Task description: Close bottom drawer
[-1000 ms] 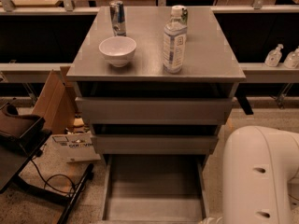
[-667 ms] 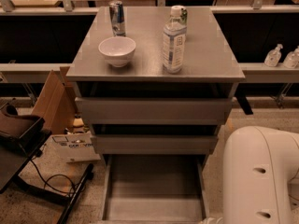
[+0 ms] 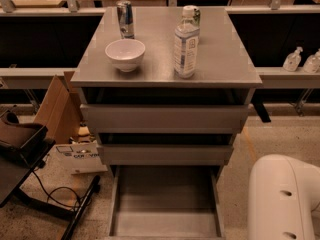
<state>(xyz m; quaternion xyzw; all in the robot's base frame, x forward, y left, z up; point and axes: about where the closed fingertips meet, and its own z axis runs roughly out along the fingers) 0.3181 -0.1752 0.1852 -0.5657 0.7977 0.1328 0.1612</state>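
Nearest, low in view: bottom drawer (image 3: 165, 204) pulled fully out, tray exposed; closing not yet begun, whole push left. At lower right only a white arm casing (image 3: 282, 199); hand out of view, state impossible to tell. Farther, on the counter (image 3: 220, 59): white bowl (image 3: 125, 54), water bottle (image 3: 185, 44), can (image 3: 125, 19), green-marked item behind the bottle.

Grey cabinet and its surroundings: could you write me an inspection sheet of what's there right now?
Surface: flat grey cabinet top, carrying four items.
Job's things: bottom drawer pulled open, shallow grey tray showing.
Clutter: white bowl, silver can, clear plastic bottle, green-marked item behind it, all upright.
Grippers: gripper not in view; only a white rounded arm shell at lower right.
Cables: black cable looped on floor, left.
Surroundings: brown cardboard box left; pump bottles on right shelf.
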